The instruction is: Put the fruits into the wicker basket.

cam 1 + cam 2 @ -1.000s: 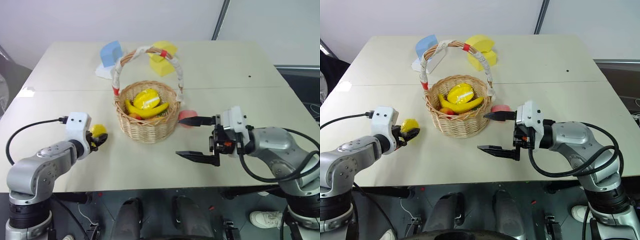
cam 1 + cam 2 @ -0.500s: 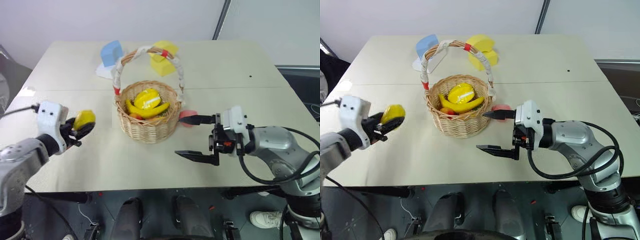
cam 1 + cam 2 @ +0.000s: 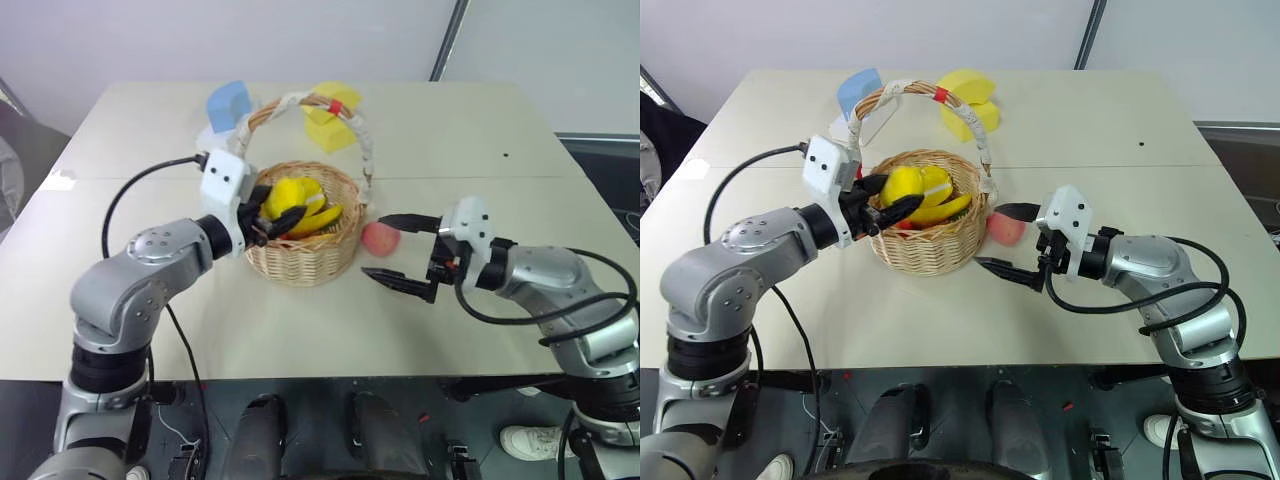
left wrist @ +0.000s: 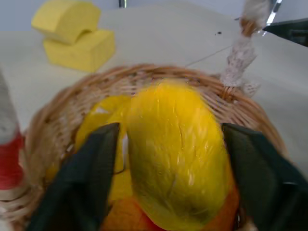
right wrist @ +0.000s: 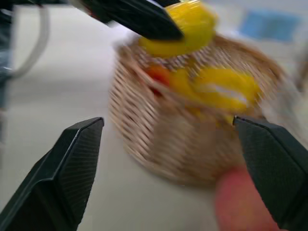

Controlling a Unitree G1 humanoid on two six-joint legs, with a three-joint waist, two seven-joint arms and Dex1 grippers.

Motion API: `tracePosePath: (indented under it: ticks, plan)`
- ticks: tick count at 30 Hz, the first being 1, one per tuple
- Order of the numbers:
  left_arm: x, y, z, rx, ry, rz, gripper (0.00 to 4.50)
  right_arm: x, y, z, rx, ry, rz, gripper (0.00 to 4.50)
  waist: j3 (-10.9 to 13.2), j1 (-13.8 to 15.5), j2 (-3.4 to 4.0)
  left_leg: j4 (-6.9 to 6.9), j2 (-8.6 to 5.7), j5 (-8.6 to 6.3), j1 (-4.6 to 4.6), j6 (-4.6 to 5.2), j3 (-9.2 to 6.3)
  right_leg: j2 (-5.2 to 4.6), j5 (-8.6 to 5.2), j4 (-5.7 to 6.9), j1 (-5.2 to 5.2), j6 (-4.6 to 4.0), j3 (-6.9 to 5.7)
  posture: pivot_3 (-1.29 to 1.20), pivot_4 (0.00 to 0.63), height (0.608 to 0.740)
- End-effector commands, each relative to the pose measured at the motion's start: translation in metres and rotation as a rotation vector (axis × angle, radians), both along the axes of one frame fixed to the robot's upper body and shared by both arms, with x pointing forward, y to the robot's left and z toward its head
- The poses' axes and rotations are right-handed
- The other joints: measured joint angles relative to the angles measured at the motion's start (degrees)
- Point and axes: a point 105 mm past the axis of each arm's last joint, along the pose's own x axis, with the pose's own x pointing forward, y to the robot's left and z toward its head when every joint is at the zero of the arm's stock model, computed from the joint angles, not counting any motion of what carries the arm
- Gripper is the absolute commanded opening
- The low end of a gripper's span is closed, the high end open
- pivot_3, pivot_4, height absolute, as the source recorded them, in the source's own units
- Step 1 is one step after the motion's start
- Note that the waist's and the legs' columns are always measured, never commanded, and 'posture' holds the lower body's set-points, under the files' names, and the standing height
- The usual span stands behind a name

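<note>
Left gripper (image 3: pixel 885 205) spread wide, releasing lemon (image 4: pixel 175 154) over wicker basket (image 3: pixel 930 245), frame centre; right gripper (image 3: pixel 1012 240) agape, short of peach (image 3: pixel 1006 229).

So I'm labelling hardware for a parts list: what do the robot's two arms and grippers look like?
Both arms are rounded silver-grey metal segments joined by black rings, each ending in a white boxy wrist housing. A black cable loops from each wrist back along the arm. The left gripper and right gripper each have two black tapered fingers; the right wrist shows a small red-orange patch.
</note>
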Motion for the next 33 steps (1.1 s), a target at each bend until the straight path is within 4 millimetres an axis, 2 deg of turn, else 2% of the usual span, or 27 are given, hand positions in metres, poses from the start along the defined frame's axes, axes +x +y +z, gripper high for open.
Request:
tracePosePath:
  ticks: [1, 4, 6, 10, 18, 20, 22, 24, 25, 27, 29, 33]
  plan:
    - [-0.006, 0.0, 0.017, -0.02, -0.093, -0.044, 4.47, 0.021, -0.012, 0.0, 0.022, -0.049, -0.158, 4.5, 0.0, 0.1, 0.02, 0.0, 0.0, 0.0, 0.0, 0.0, -0.02, 0.01, 0.02, 0.02, -0.01, 0.03, 0.0, 0.0, 0.15, 0.74]
    - [-0.029, 0.003, 0.023, -0.097, -0.124, -0.177, 4.47, 0.033, -0.014, -0.013, 0.014, -0.031, -0.223, 4.5, 0.0, 0.0, 0.02, -0.01, 0.0, 0.0, 0.0, -0.01, -0.02, 0.0, 0.0, 0.02, -0.01, 0.0, 0.0, 0.0, 0.15, 0.74]
    - [-0.041, 0.01, 0.018, -0.098, -0.11, -0.233, 4.47, 0.039, -0.013, -0.018, 0.026, -0.015, -0.24, 4.5, 0.0, -0.1, 0.02, -0.02, 0.03, 0.0, 0.01, -0.01, 0.02, -0.01, -0.02, 0.01, -0.02, -0.04, 0.0, 0.0, 0.15, 0.74]
    - [-0.048, 0.032, 0.006, -0.102, -0.064, -0.208, 4.47, 0.053, -0.014, -0.031, 0.009, 0.01, -0.275, 4.5, 0.0, 0.2, 0.02, -0.04, 0.03, 0.0, 0.01, -0.01, 0.01, -0.01, -0.03, 0.03, -0.03, -0.06, 0.0, 0.0, 0.15, 0.74]
    - [-0.069, 0.034, 0.004, -0.095, -0.094, -0.24, 4.47, 0.071, -0.019, -0.047, 0.006, 0.079, -0.337, 4.5, 0.0, 0.3, 0.02, 0.03, 0.01, 0.01, -0.02, -0.01, 0.05, -0.07, -0.03, -0.03, 0.02, -0.07, 0.01, 0.0, 0.15, 0.74]
    - [-0.069, 0.035, 0.003, -0.09, -0.099, -0.232, 4.5, 0.071, -0.019, -0.047, 0.014, 0.081, -0.333, 3.95, 0.0, 0.3, 0.02, 0.01, 0.02, 0.01, -0.01, -0.01, 0.02, -0.05, -0.03, -0.02, 0.02, -0.06, 0.0, 0.0, 0.15, 0.74]
    - [-0.069, 0.036, 0.001, -0.083, -0.101, -0.221, 4.5, 0.071, -0.019, -0.044, 0.015, 0.073, -0.332, 3.1, 0.0, 0.3, 0.03, 0.0, 0.02, 0.01, -0.01, -0.01, 0.02, -0.04, -0.03, -0.01, 0.01, -0.06, 0.0, 0.0, 0.15, 0.74]
    - [-0.067, 0.038, 0.0, -0.076, -0.107, -0.208, 4.5, 0.068, -0.02, -0.037, 0.001, 0.039, -0.322, 2.4, 0.0, 0.2, 0.03, 0.01, 0.02, 0.01, 0.0, -0.01, 0.02, -0.04, -0.03, -0.01, 0.01, -0.06, 0.0, 0.0, 0.15, 0.74]
    - [-0.067, 0.04, 0.0, -0.073, -0.112, -0.201, 4.5, 0.065, -0.022, -0.033, -0.009, 0.02, -0.315, 2.31, 0.0, 0.2, 0.03, 0.01, 0.02, 0.01, 0.0, -0.01, 0.03, -0.04, -0.03, -0.01, 0.01, -0.06, 0.0, 0.0, 0.15, 0.74]
    - [-0.065, 0.045, 0.0, -0.069, -0.117, -0.182, 4.5, 0.056, -0.029, -0.021, -0.045, -0.023, -0.288, 2.31, 0.0, 0.5, 0.04, 0.0, 0.02, 0.0, 0.0, -0.01, 0.03, -0.04, -0.03, -0.01, 0.0, -0.06, 0.0, 0.0, 0.15, 0.74]
    - [-0.064, 0.051, -0.002, -0.062, -0.117, -0.168, 4.5, 0.039, -0.032, -0.01, -0.083, -0.051, -0.205, 2.31, 0.0, 0.6, 0.04, 0.0, 0.01, 0.0, -0.02, -0.01, 0.02, -0.05, -0.03, -0.01, 0.0, -0.06, -0.01, 0.0, 0.15, 0.74]
    - [-0.062, 0.064, -0.002, -0.071, -0.134, -0.149, 4.5, -0.007, -0.011, 0.012, -0.091, -0.023, 0.051, 2.31, 0.0, 0.2, 0.05, -0.02, 0.02, 0.0, -0.02, 0.0, 0.03, -0.06, -0.04, -0.05, 0.0, -0.06, -0.01, 0.0, 0.15, 0.74]
